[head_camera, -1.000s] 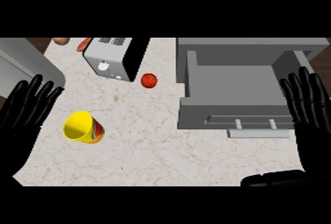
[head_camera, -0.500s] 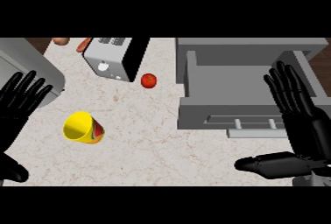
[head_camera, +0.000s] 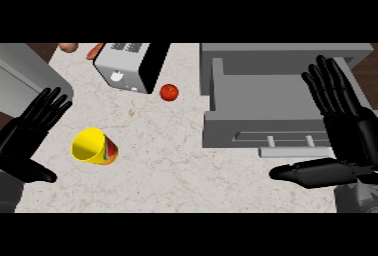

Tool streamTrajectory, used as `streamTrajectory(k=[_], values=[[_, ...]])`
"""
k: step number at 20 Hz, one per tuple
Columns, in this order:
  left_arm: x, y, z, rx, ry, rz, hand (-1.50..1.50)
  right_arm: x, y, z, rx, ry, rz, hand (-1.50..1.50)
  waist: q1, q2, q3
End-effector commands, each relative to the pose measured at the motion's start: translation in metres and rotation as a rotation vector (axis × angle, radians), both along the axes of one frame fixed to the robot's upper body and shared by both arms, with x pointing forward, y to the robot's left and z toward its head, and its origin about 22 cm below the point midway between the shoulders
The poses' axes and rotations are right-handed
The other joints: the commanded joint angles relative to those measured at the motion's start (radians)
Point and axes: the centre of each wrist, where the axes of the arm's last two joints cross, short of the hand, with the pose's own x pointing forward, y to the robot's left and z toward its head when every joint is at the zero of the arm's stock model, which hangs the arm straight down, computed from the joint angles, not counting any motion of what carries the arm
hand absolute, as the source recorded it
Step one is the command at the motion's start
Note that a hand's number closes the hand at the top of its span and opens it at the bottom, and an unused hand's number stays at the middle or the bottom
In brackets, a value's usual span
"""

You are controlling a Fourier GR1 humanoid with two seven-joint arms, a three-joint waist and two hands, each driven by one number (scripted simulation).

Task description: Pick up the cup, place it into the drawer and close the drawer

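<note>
Down at about eight o'clock on the pale speckled desk (head_camera: 170, 165) stands the yellow cup (head_camera: 93, 146), upright with its mouth facing up and a red and green picture showing on its lower right wall. The left robot hand (head_camera: 29, 135) is at nine o'clock, just beside the cup but not touching it, fingers straight and spread, thumb stretched toward the lower right, holding nothing. The right robot hand (head_camera: 343, 120) is at three o'clock over the grey drawer (head_camera: 258, 95), which stands open with its long handle (head_camera: 291, 150) at the front edge; its fingers are straight and apart and point upward, its thumb stretched out leftward below the handle, and it grips nothing. A grey and black toaster (head_camera: 133, 65) sits at eleven o'clock, with a small red tomato (head_camera: 170, 92) just beside it at twelve o'clock, well apart from the cup.
</note>
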Motion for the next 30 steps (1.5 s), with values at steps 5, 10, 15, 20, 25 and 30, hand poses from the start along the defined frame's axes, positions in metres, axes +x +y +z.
streamTrajectory(k=[5,10,15,20,25,30], values=[[-0.005,0.018,-0.048,0.047,0.064,0.062,-1.50,0.022,-0.015,0.014,-0.007,-0.007,-0.018,-1.50,0.001,0.000,0.000],[-0.006,0.031,-0.076,0.058,0.079,0.084,-1.50,0.016,-0.009,0.014,0.007,-0.016,-0.005,-1.50,-0.012,0.004,-0.002],[-0.016,0.019,-0.104,0.088,0.110,0.091,-1.50,0.012,-0.004,0.009,-0.006,-0.016,0.003,-1.50,-0.011,0.004,-0.002],[-0.013,0.023,-0.104,0.089,0.071,0.137,-1.50,0.015,-0.006,0.014,0.013,-0.033,-0.004,-1.50,-0.030,0.012,-0.005],[-0.029,0.001,-0.131,0.078,0.054,0.133,-1.50,0.012,-0.018,0.018,-0.007,-0.033,0.018,-1.50,-0.034,0.013,-0.006],[-0.025,0.000,-0.130,0.048,0.038,0.123,-1.50,0.020,-0.023,0.014,-0.012,-0.019,0.003,-1.50,-0.029,0.016,-0.006]])
